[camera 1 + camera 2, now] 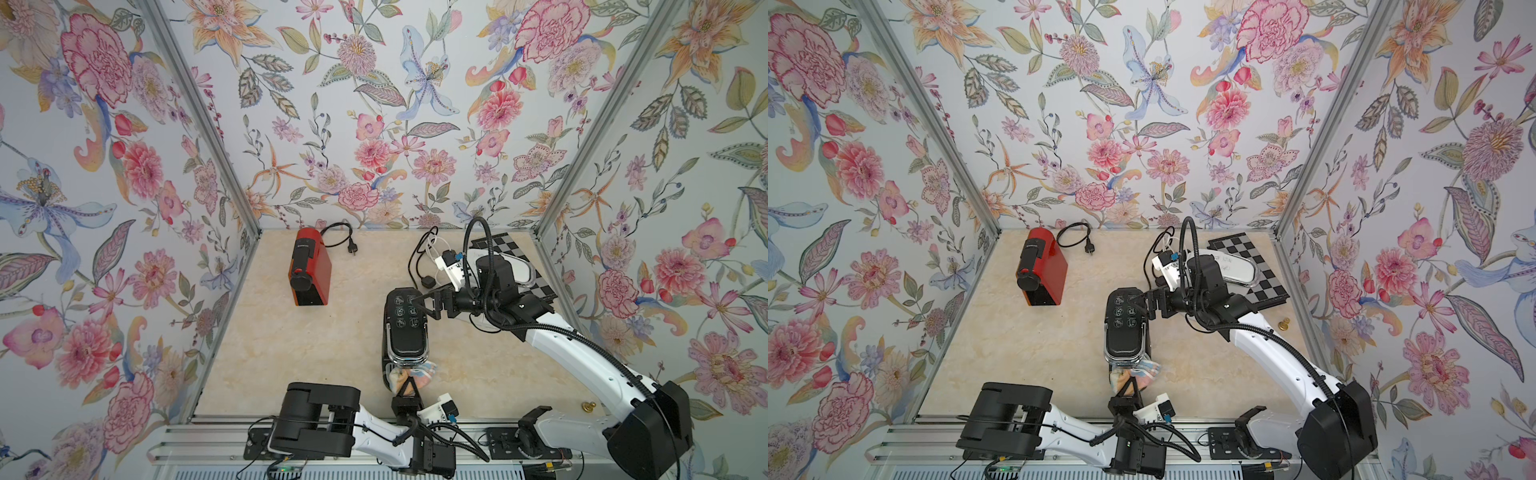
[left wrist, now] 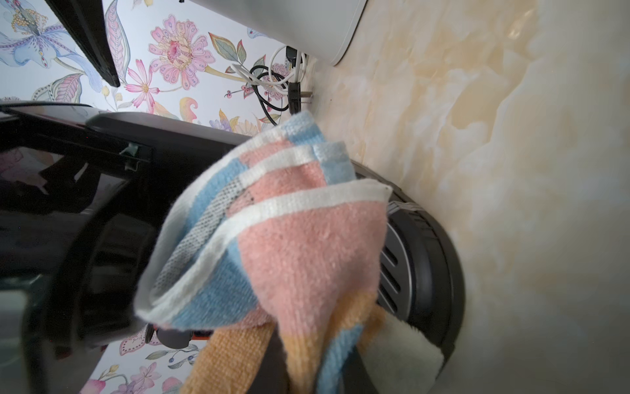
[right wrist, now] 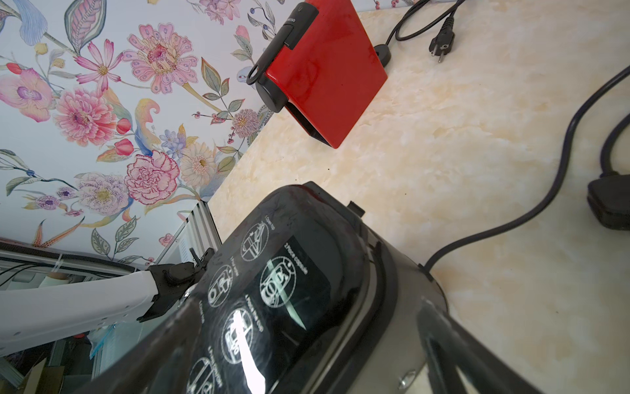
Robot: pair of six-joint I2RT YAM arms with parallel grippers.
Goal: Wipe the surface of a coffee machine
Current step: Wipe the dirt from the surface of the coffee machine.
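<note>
Black coffee machine (image 1: 405, 328) stands mid-table, with the striped cloth (image 2: 289, 238) against its front, pinched in the left gripper's (image 1: 409, 384) closed jaws. The right gripper (image 1: 429, 306) sits at the edge of its top, jaws spread wide. A red machine (image 1: 309, 272) and loose cords (image 1: 419, 257) lie behind.

Floral wallpaper walls (image 1: 374, 104) enclose a seemingly marble tabletop (image 1: 291, 353).

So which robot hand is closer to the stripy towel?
Left. The left gripper is pinching the towel at the black coffee machine's near end. The right gripper is at the machine's far end, away from the towel.
</note>
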